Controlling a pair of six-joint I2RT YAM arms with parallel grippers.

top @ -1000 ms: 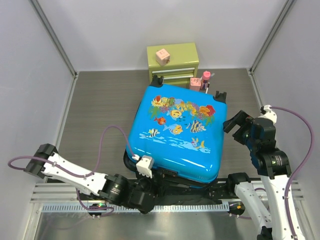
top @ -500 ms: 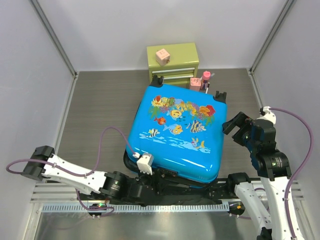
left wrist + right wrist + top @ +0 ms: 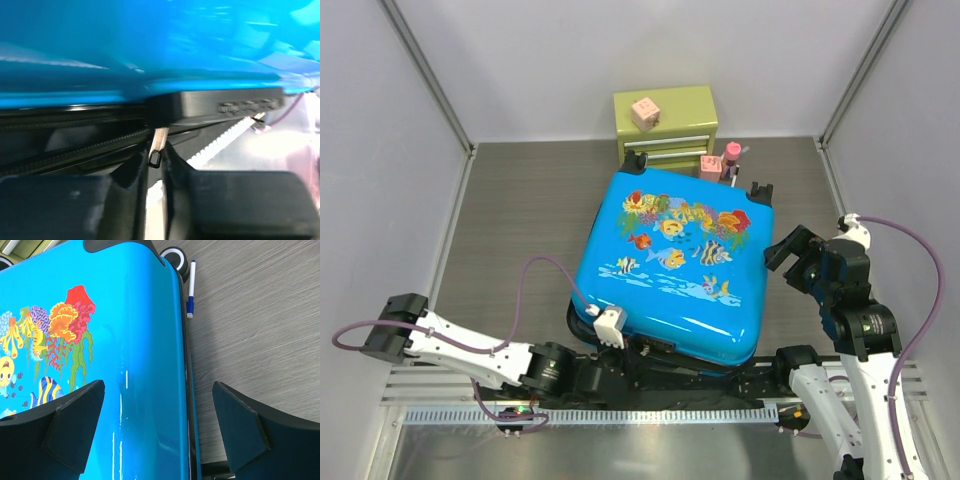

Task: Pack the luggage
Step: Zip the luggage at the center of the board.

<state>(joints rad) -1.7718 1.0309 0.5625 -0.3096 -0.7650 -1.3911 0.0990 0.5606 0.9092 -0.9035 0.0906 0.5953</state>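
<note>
While pinching the zipper pull (image 3: 158,142) of the luggage (image 3: 670,260) in the near-shut left hand (image 3: 156,162) — held the right hand (image 3: 159,390) wide open, empty.

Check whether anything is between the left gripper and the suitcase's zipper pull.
Nothing visible is. The zipper pull hangs below the near edge of the luggage, right between the fingers of the left gripper, which press in on both sides.

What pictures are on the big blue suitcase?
Colourful fish and coral on the bright blue hard-shell suitcase, clearest in the top view.
</note>
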